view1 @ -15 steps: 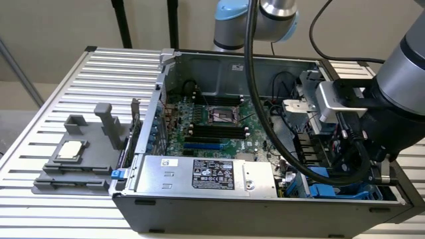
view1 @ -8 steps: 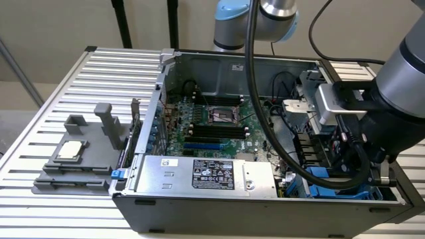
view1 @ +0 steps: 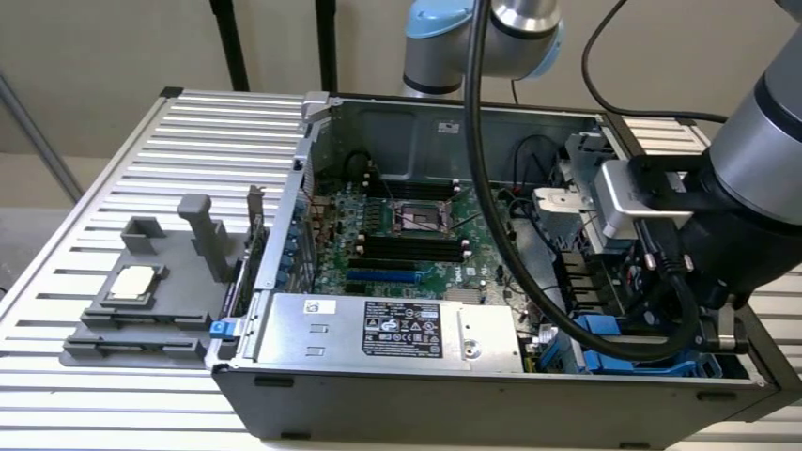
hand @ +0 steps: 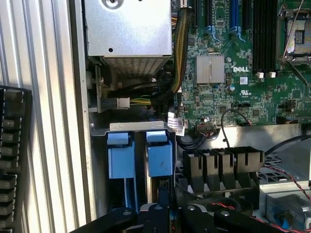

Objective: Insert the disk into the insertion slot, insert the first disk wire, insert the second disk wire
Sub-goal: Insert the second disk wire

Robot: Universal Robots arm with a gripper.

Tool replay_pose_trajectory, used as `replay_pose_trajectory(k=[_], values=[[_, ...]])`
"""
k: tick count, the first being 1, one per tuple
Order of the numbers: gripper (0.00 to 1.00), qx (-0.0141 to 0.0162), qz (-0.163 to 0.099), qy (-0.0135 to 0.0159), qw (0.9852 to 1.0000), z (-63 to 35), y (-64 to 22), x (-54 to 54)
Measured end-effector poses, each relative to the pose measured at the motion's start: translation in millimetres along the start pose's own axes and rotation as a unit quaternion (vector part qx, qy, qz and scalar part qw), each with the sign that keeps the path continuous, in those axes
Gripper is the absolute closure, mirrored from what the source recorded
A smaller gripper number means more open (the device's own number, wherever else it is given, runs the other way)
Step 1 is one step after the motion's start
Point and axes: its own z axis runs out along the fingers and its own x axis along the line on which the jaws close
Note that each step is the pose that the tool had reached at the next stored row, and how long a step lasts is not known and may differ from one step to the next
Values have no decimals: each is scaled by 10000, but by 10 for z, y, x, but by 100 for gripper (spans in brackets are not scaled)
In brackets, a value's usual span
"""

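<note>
My gripper (hand: 163,206) reaches down into the open computer case (view1: 501,385), at its corner on the exterior view's right. Its black fingers stand close together on a small dark connector (hand: 164,190), which looks like the end of a disk wire. That connector sits at the lower end of a blue carrier (hand: 160,158). A second blue carrier (hand: 120,160) stands beside it in the insertion slot (view1: 624,346), the blue-tabbed cage. The disk's silver body is hidden inside the cage. In the exterior view the arm's wrist (view1: 652,272) covers the fingers.
The silver power-supply box (view1: 389,329) lies along the case's near wall, with its cable bundle (hand: 181,53) close to the cage. The motherboard (view1: 401,235) fills the case floor. A row of black plastic clips (hand: 223,165) borders the cage. A grey fixture (view1: 138,301) sits on the slatted table.
</note>
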Motion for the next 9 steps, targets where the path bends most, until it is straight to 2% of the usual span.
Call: replay_pose_trajectory(k=[9], values=[[84,-1,-37,-25,10000,15,0,24]])
